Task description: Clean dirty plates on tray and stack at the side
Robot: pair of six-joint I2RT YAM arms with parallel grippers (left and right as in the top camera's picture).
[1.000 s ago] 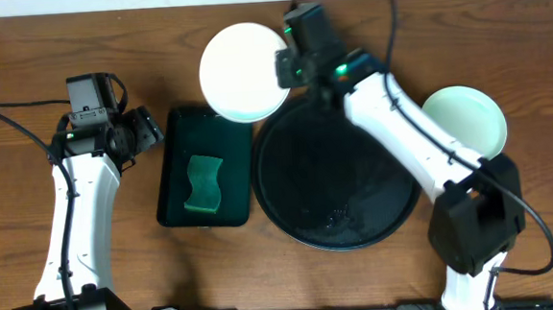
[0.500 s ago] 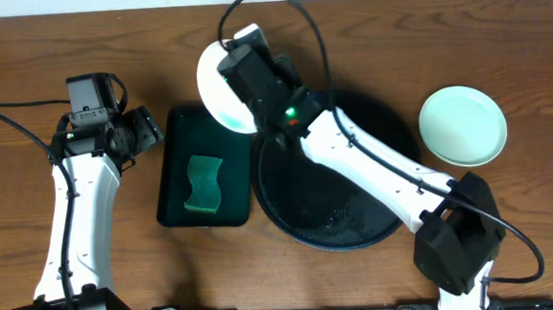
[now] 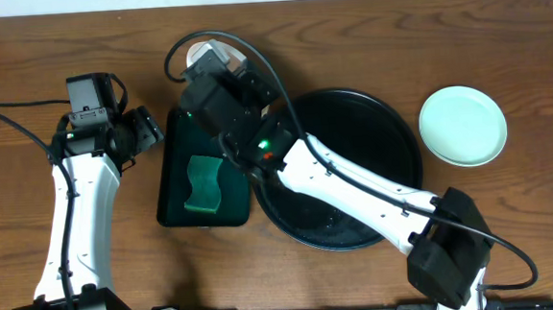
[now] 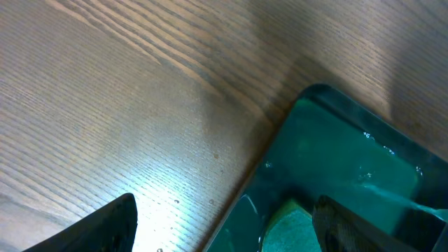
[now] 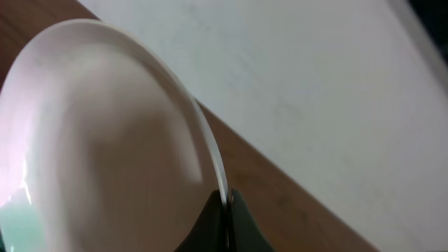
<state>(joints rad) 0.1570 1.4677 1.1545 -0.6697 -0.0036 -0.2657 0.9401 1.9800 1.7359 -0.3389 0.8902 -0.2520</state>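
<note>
My right gripper (image 5: 225, 201) is shut on the rim of a white plate (image 5: 105, 133), which is tilted on edge. In the overhead view the right gripper (image 3: 215, 67) hangs over the far end of the green tray, and the arm hides all of this plate but a white sliver (image 3: 200, 54). The black round tray (image 3: 371, 130) holds no plates. A mint-green plate (image 3: 462, 126) lies on the table to its right. My left gripper (image 3: 152, 132) stands open, with nothing between its fingers, by the green tray's left edge (image 4: 224, 234).
A rectangular dark green tray (image 3: 178, 195) with a green sponge (image 3: 201, 184) sits left of the black tray. The left wrist view shows the green tray's corner (image 4: 350, 154) and the sponge tip (image 4: 290, 227). The right arm spans the black tray.
The right arm has swung left with the white plate, from the black tray's far-left rim to above the green tray's far end. The left arm has not moved.
</note>
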